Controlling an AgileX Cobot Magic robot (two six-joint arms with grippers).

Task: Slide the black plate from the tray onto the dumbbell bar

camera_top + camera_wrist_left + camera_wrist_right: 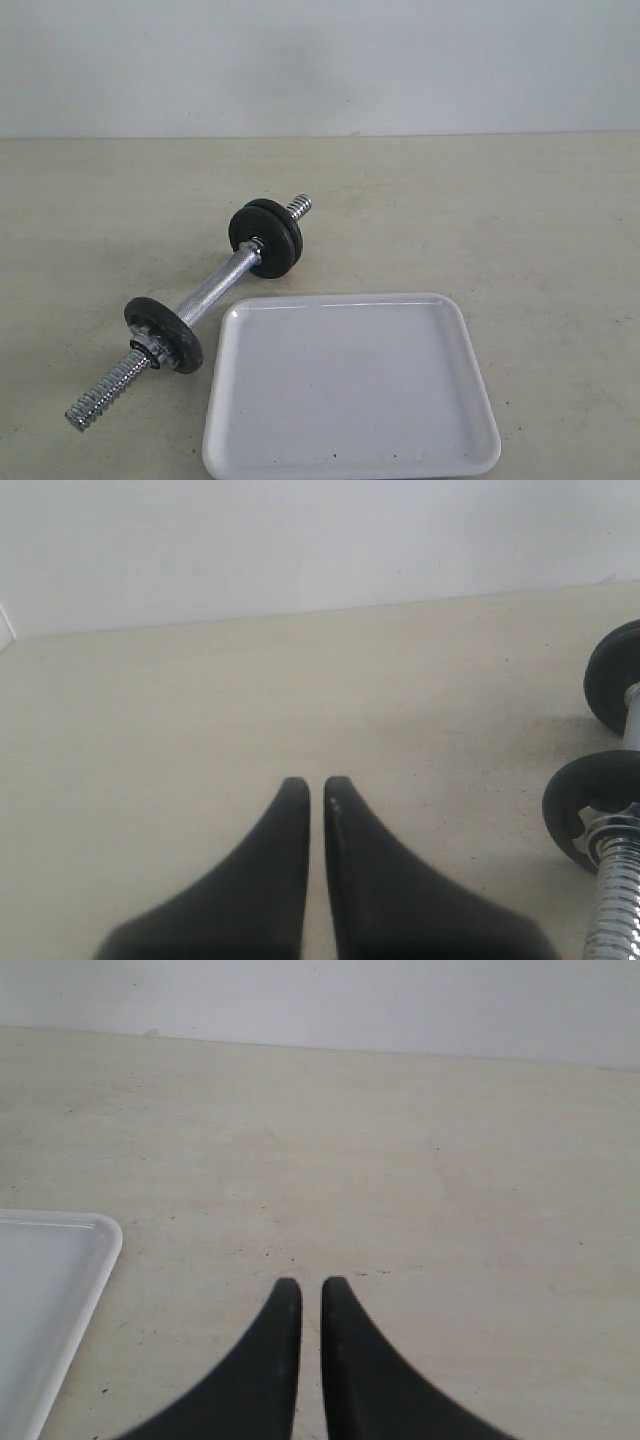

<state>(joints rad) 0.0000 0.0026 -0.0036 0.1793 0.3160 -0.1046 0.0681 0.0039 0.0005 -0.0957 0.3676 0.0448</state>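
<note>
The dumbbell bar [215, 290] lies slantwise on the table, left of the tray [350, 390]. The white tray holds nothing. Three black plates sit on the bar: one [170, 330] by the near threaded end and a pair [270, 240] pressed together at the far end. Neither gripper shows in the exterior view. My left gripper [316, 785] hovers over bare table, shut with nothing between its fingers; the bar's threaded end [615, 900] and a plate [590, 800] are off to its side. My right gripper [304, 1285] is shut and holds nothing, beside the tray's corner [50, 1300].
A pale wall [320, 60] rises behind the beige table [520, 220]. The tray reaches down to the front edge of the exterior view.
</note>
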